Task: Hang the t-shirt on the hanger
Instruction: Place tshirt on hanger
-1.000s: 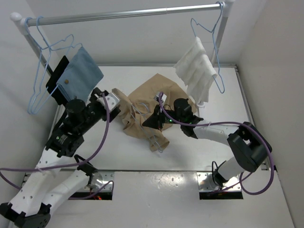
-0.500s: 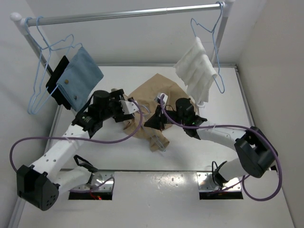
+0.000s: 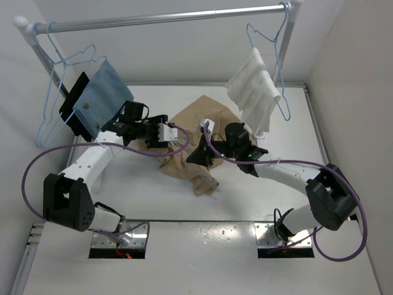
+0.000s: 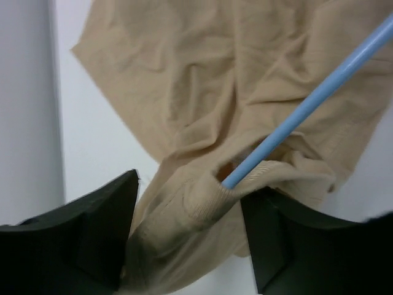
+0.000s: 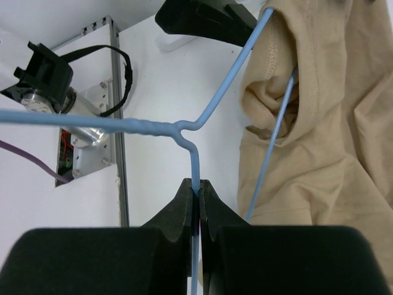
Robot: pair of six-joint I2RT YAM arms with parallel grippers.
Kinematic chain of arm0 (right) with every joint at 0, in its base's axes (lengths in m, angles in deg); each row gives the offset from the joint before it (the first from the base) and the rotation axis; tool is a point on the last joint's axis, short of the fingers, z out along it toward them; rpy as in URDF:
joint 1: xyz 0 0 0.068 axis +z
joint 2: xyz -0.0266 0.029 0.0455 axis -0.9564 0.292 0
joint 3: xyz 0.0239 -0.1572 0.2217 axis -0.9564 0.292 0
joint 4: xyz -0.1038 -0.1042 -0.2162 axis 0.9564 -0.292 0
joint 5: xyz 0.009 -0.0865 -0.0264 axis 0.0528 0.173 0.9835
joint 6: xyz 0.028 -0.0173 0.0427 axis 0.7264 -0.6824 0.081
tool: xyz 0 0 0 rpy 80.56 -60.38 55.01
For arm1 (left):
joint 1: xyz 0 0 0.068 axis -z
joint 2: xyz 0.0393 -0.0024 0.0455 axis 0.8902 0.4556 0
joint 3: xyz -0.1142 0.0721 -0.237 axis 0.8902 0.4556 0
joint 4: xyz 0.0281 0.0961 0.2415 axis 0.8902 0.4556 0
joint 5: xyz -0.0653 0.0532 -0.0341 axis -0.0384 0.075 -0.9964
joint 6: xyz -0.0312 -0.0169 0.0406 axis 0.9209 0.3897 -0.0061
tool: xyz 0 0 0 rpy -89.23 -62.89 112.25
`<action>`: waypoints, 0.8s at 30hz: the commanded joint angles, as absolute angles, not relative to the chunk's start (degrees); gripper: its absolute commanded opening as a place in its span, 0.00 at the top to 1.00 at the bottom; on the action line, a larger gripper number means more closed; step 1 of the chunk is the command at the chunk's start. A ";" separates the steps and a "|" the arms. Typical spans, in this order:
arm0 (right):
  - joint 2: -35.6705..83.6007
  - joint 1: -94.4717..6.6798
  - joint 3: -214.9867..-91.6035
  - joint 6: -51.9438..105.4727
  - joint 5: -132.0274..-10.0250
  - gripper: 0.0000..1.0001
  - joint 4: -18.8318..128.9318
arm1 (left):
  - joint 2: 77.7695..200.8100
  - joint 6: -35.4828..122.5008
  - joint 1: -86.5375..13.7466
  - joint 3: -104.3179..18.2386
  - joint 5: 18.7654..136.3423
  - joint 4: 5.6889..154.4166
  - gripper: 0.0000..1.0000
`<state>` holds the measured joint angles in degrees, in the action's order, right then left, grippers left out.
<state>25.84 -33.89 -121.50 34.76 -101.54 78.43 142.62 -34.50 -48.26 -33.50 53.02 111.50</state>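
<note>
The tan t-shirt [image 3: 199, 126] lies crumpled in the middle of the white table; it also shows in the left wrist view [image 4: 202, 80] and the right wrist view [image 5: 325, 123]. My right gripper [image 3: 199, 153] [image 5: 197, 184] is shut on one shoulder of the light-blue wire hanger [image 5: 110, 123], just below its twist. One hanger arm runs into an opening of the shirt. My left gripper [image 3: 176, 136] [image 4: 190, 187] is open, with the shirt's ribbed collar fold between its fingers. The hanger wire [image 4: 307, 98] enters the cloth there.
A metal rail [image 3: 166, 18] spans the back. Spare light-blue hangers [image 3: 52, 104] and a blue cloth [image 3: 101, 98] hang at the left. A white waffle towel [image 3: 255, 92] hangs on a hanger at the right. Walls close both sides.
My left arm has swung right and stretched out over the table, bringing its gripper onto the shirt's collar. The shirt's left part has come down lower. My right gripper has kept hold of the hanger.
</note>
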 commanded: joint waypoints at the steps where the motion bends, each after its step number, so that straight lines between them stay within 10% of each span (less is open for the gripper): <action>1: 23.48 -33.74 -124.77 31.64 -103.12 1.00 81.31 | 143.16 -43.38 -48.92 -35.38 45.22 120.81 0.35; 5: 23.48 -33.74 -124.77 31.64 -101.98 1.00 81.31 | 146.14 -44.62 -47.87 -39.24 43.37 127.13 0.85; 8: 23.48 -33.74 -124.16 31.64 -100.40 1.00 81.31 | 146.15 -44.62 -47.87 -40.39 42.14 129.17 1.00; 24: 23.75 -33.74 -125.91 31.82 -96.00 1.00 77.18 | 135.79 -37.33 -44.53 -38.91 37.30 129.18 0.94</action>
<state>25.08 -34.98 -123.83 32.35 -98.24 75.74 139.00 -40.67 -47.56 -37.70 49.98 130.21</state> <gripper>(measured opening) 0.012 0.110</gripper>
